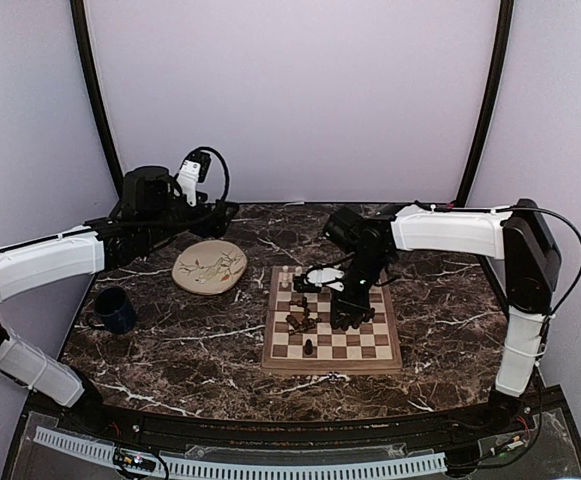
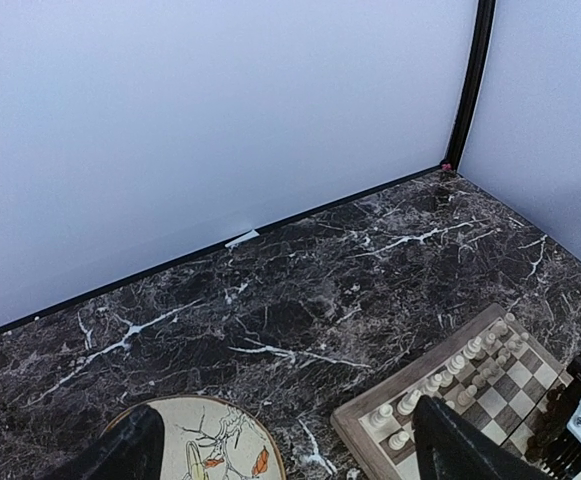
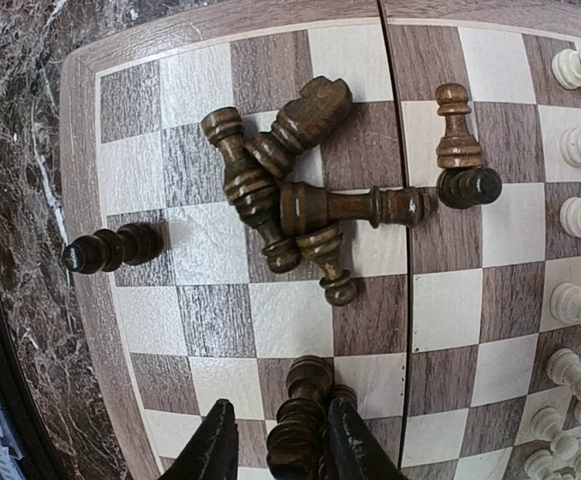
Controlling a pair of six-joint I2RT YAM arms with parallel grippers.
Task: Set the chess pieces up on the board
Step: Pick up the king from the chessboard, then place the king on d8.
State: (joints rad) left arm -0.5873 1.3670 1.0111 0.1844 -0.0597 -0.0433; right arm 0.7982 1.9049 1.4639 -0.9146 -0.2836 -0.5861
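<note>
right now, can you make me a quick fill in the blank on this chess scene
The heaped, toppled pieces are ___ brown. The mug beside the plate is ___. The pale pieces stand ___, not toppled. The right end effector straddles a dark piece over the ___.
Missing: dark; blue; upright; board.

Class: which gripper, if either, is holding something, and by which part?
Left gripper holds nothing. Right gripper straddles a dark chess piece at its body, but whether it is clamped yet cannot be told.
</note>
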